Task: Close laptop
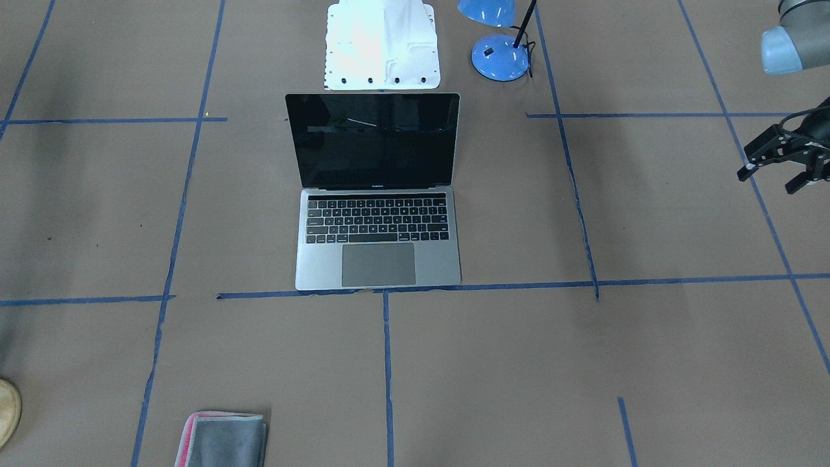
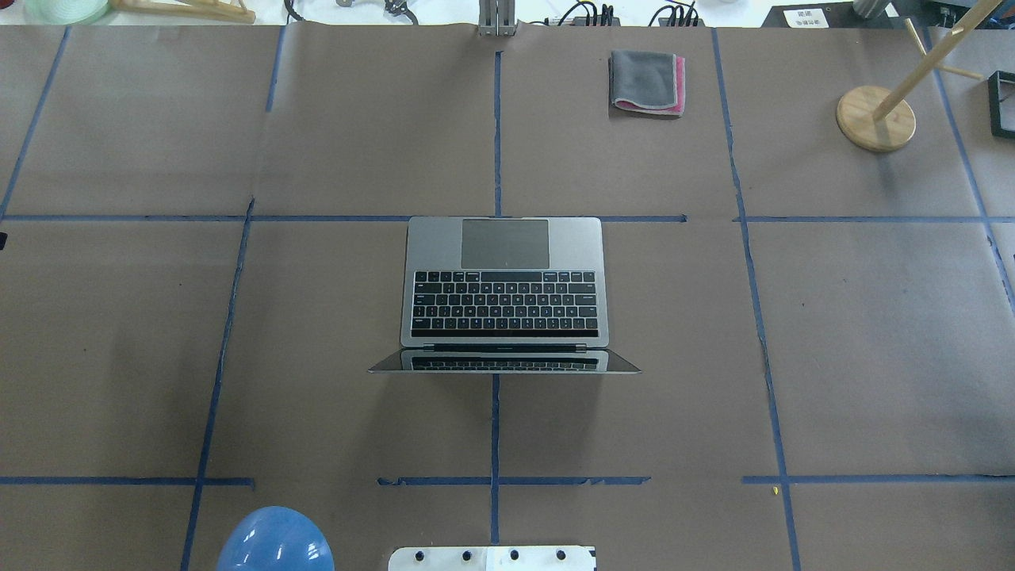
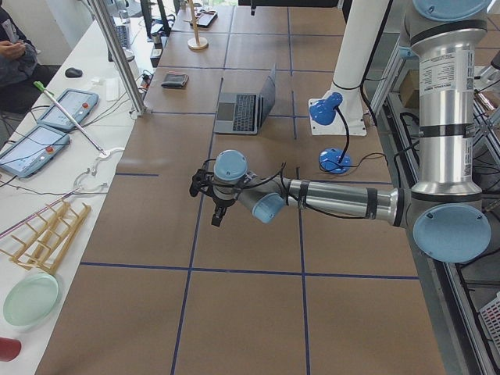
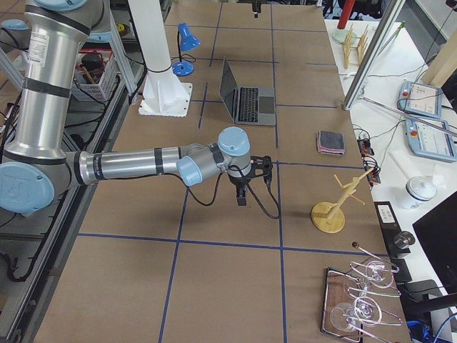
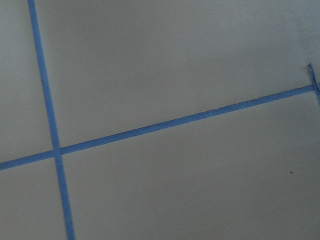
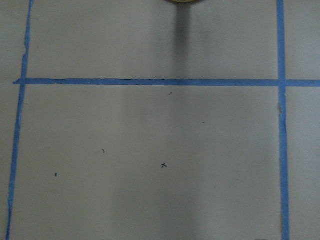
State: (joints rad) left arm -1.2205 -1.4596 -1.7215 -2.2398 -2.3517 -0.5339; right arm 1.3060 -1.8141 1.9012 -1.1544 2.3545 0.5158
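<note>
1. Front-facing view: we've got the laptop [image 1: 379, 259] open at mid-table, with its front edge on a blue tape line [image 1: 519, 285]. The black screen faces the operators' side and the hinge is toward the white robot base [image 1: 382, 45]. Its long axis runs side to side. At the right edge hangs the left gripper [image 1: 768, 180], fingers apart and nothing between them, well apart from the laptop.
2. Overhead: we see the laptop [image 2: 505, 295] centred, trackpad away from the robot and lid tilted back toward it.
3. Left side: the left gripper [image 3: 207, 205] hovers over bare paper, and the laptop [image 3: 242, 109] is far beyond it.
4. Right side: the right gripper [image 4: 246, 187] hovers too, and its fingers are parted. The laptop [image 4: 250, 100] is well beyond it.
5. Left wrist: we see only crossing tape [image 5: 175, 122].
6. Right wrist: again tape [image 6: 150, 81] on paper, plus the edge of the round wooden stand base at the top.
</note>
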